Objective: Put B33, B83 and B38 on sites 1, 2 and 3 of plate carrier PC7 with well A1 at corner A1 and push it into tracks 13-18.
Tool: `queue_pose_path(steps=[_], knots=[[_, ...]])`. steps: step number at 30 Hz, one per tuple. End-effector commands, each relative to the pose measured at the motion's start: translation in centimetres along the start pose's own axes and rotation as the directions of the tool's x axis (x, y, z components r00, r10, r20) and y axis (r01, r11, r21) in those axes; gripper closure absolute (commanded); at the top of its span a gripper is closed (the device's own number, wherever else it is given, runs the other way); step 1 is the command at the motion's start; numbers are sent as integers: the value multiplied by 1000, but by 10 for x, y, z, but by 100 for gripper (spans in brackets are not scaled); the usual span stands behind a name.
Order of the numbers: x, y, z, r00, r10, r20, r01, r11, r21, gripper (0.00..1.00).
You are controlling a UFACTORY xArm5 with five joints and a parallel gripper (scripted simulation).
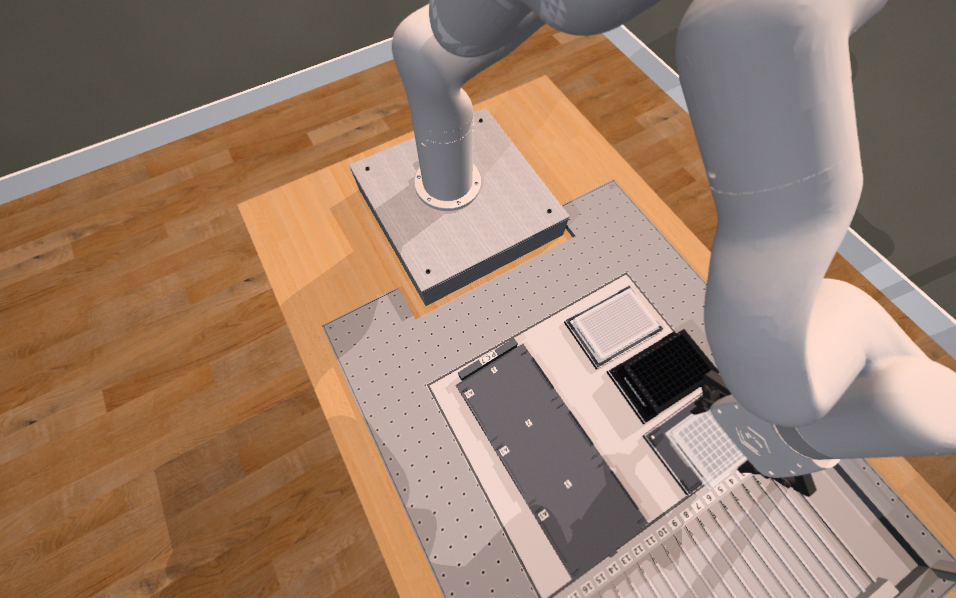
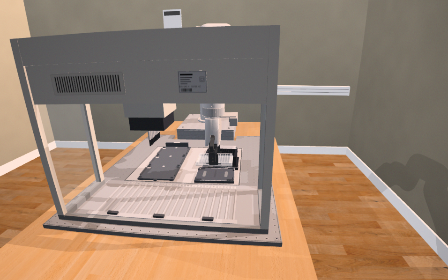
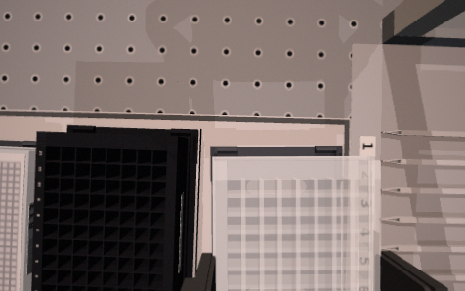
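My gripper (image 1: 754, 437) (image 2: 213, 158) (image 3: 297, 273) is shut on B38, the clear 96-well plate (image 1: 703, 442) (image 2: 226, 158) (image 3: 293, 229), and holds it level above nest S3 (image 1: 666, 454) (image 2: 214, 174) (image 3: 275, 151). The nest's bare top shows below the plate in the exterior view. B83, the black deep-well block (image 1: 662, 373) (image 3: 105, 210), sits on S2. B33, the white 384-well plate (image 1: 614, 324) (image 3: 10, 215), sits on S1. The dark carrier PC7 (image 1: 518, 401) (image 2: 165, 165) lies on the apron with its sites bare, its handle (image 1: 487, 358) (image 2: 176, 144) toward the arm's base.
The rails (image 1: 750, 541) (image 2: 171, 202) lie beyond the apron; the carrier's far end is near track numbers 12 to 16. The instrument's frame posts (image 2: 267, 165) and its hanging head (image 2: 148, 121) stand over the rails. B83 stands close beside the held plate.
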State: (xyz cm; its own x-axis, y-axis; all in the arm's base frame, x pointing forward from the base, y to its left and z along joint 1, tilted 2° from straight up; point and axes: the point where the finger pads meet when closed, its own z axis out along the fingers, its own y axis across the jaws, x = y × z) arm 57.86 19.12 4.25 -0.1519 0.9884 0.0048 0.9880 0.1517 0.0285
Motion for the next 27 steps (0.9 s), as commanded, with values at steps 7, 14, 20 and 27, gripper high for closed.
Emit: queue_pose_path(steps=[7,14,20,27], knots=[[0,2,-21,1000,0,-1,0,1000,-5,100],[0,2,-29,1000,0,-1,0,1000,-5,100],[0,2,-39,1000,0,-1,0,1000,-5,100],[0,1,-48,1000,0,-1,0,1000,-5,100]])
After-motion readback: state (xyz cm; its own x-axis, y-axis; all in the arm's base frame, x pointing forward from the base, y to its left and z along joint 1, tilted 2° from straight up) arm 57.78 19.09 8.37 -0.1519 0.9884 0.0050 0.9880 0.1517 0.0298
